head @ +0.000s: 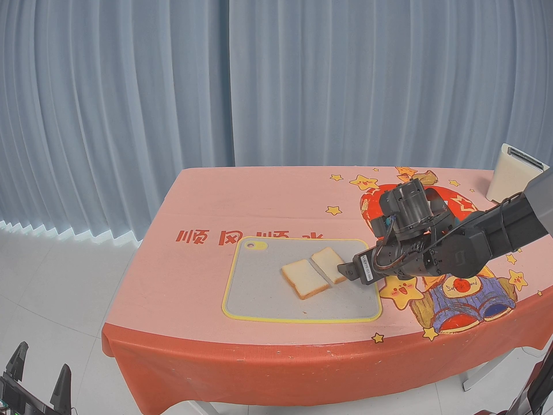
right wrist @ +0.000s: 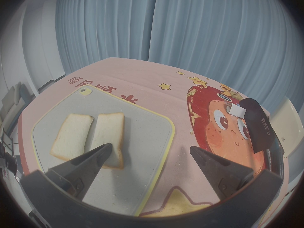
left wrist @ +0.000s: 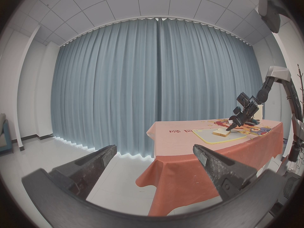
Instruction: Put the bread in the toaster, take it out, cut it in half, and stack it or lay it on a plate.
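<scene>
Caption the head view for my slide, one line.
Open right claw beside two bread halves lying side by side on the board, toaster behind at far right.

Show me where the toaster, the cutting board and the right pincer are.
toaster [head: 507,177], head view, front wall.
cutting board [head: 259,292], head view, bare grey surface.
right pincer [right wrist: 150,148], right wrist view, midway between its fingertips.
</scene>
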Controlling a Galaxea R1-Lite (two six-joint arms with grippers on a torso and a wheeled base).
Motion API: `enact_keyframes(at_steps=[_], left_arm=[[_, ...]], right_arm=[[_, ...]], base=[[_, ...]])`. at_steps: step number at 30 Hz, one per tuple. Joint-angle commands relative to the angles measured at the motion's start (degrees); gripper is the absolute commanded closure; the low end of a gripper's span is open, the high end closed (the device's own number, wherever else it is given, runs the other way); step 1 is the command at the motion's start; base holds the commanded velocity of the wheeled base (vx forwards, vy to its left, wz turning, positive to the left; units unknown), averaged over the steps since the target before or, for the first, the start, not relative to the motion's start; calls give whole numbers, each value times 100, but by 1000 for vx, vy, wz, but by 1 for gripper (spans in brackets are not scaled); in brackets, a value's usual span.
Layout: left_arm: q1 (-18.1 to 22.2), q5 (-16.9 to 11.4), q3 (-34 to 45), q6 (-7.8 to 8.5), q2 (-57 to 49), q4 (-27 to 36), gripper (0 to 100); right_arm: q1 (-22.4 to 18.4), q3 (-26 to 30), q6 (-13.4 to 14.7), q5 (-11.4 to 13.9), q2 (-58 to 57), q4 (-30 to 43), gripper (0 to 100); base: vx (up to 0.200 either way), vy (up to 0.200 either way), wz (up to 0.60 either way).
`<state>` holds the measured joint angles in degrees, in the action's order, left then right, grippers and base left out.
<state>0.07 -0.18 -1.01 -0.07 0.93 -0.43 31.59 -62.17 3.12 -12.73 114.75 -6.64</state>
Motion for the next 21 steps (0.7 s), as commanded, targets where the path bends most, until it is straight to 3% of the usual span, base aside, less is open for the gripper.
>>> enact_keyframes(at_steps=[1, 3, 4, 21], left_arm=[[1, 1, 101, -1, -57, -1, 0], [1, 1, 101, -1, -57, -1, 0], [1, 1, 101, -1, -57, -1, 0], [1, 1, 101, -1, -57, -1, 0]], right_arm=[[-12, 12, -4, -2, 47, 5, 0], [-12, 21, 4, -2, 39, 14, 0], [-12, 21, -4, -2, 39, 14, 100], [67, 109, 39, -19, -76, 32, 100]], base=[[0, 0, 0], [0, 0, 0], [0, 0, 0], [0, 0, 0]])
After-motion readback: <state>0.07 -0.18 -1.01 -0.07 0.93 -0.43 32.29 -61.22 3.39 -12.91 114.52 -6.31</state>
